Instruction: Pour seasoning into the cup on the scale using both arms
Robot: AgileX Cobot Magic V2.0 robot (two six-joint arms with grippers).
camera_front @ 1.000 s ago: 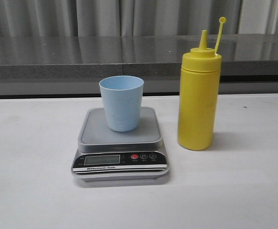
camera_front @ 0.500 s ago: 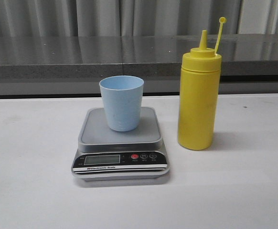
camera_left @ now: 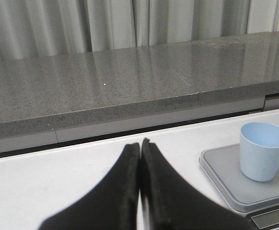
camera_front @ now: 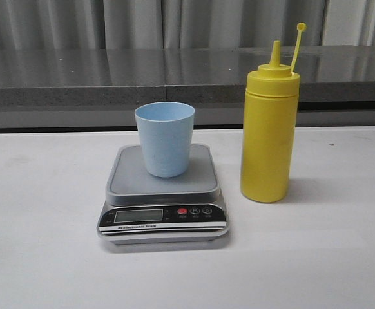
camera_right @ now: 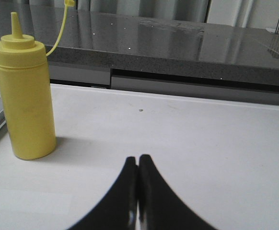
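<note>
While the light blue plastic cup [camera_front: 164, 138] stands on the silver-grey scale [camera_front: 163, 193] mid-table, both black grippers [camera_left: 140, 148] [camera_right: 138, 163] rest pressed together, the tall yellow squeeze bottle [camera_front: 269, 129] toward the right edge.

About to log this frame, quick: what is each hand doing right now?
Left hand: closed, holding nothing, short of the scale.
Right hand: closed, holding nothing, apart from the seasoning.

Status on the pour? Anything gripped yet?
Done: the cup stands upright on the scale. In hand: nothing. The left gripper and right gripper are both shut and empty, apart from the objects. Left: the yellow bottle stands untouched on the table, cap off its nozzle; gripping, lifting and pouring all remain.
</note>
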